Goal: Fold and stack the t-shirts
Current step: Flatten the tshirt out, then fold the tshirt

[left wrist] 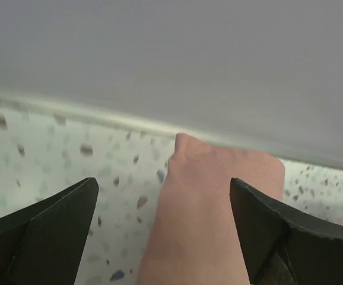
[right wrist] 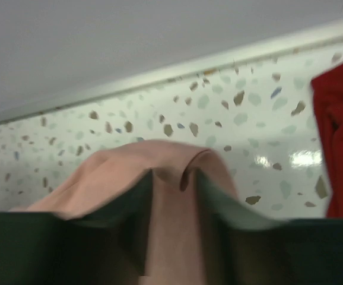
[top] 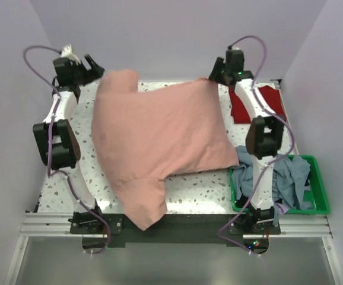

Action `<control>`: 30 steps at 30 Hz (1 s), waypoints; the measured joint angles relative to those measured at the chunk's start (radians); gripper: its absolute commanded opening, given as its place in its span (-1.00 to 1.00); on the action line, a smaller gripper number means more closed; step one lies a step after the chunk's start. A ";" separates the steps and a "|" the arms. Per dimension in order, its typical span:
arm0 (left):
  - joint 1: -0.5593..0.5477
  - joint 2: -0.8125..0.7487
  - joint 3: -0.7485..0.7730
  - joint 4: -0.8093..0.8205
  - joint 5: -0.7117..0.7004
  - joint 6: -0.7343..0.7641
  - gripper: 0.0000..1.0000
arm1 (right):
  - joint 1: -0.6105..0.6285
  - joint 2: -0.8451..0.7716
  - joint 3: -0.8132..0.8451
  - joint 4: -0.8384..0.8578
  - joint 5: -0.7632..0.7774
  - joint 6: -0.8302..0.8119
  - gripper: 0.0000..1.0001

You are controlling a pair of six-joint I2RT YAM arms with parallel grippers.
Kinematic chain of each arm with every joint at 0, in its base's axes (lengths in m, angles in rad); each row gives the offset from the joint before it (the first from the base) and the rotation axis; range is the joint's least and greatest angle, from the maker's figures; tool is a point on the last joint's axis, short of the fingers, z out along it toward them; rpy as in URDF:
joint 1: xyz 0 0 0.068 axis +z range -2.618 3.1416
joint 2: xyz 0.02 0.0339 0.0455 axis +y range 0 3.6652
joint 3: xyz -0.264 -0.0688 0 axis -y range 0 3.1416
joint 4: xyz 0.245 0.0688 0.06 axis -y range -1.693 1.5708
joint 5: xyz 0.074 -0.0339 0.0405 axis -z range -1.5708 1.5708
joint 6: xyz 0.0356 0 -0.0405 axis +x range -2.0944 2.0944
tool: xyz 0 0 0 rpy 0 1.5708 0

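The salmon-pink t-shirt (top: 159, 136) is spread out in the air over the table, with its lower end hanging over the near edge. My left gripper (top: 94, 70) is at the far left by the shirt's far corner. Its jaws are wide open in the left wrist view (left wrist: 162, 184), and that corner of the pink cloth (left wrist: 219, 208) is between them well above the table. My right gripper (top: 216, 76) is at the shirt's far right corner, partly open around a fold of the pink cloth (right wrist: 130, 172) well above the table. A deep red t-shirt (top: 257, 104) lies folded at the far right, partly under the right arm.
A green plastic basket (top: 317, 202) at the near right holds crumpled blue-grey and mauve shirts (top: 278, 178). The back wall stands close behind both grippers. The red shirt (right wrist: 337, 136) lies just right of the right gripper. The speckled tabletop (top: 64, 178) shows along the left side.
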 measured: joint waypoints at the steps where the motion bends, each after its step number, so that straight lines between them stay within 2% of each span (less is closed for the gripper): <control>1: 0.000 0.088 0.004 -0.043 0.002 0.003 1.00 | 0.000 0.088 0.035 -0.029 0.001 -0.007 0.48; 2: -0.002 0.160 0.006 -0.088 0.001 0.005 1.00 | 0.000 0.167 0.070 -0.048 0.001 -0.017 0.80; 4: -0.004 0.249 0.006 -0.184 -0.005 0.009 1.00 | 0.000 0.259 0.085 -0.091 0.000 -0.035 0.98; 7: -0.013 0.266 -0.002 -0.296 -0.019 0.011 1.00 | 0.000 0.259 0.010 -0.116 0.000 -0.055 0.97; 9: -0.026 0.210 -0.031 -0.306 -0.032 0.010 1.00 | 0.000 0.204 -0.058 -0.114 -0.002 -0.063 0.98; 15: -0.113 -0.135 -0.244 -0.323 -0.089 -0.016 1.00 | 0.014 -0.058 -0.238 -0.087 -0.031 -0.083 0.98; 19: -0.187 -0.259 -0.378 -0.295 -0.093 -0.080 1.00 | 0.055 -0.206 -0.348 -0.062 -0.061 -0.090 0.98; 25: -0.203 -0.249 -0.621 -0.308 -0.094 -0.188 1.00 | 0.138 -0.241 -0.482 -0.068 -0.111 -0.088 0.97; 30: -0.187 -0.201 -0.688 -0.351 -0.101 -0.212 1.00 | 0.163 -0.219 -0.591 -0.086 -0.133 -0.082 0.97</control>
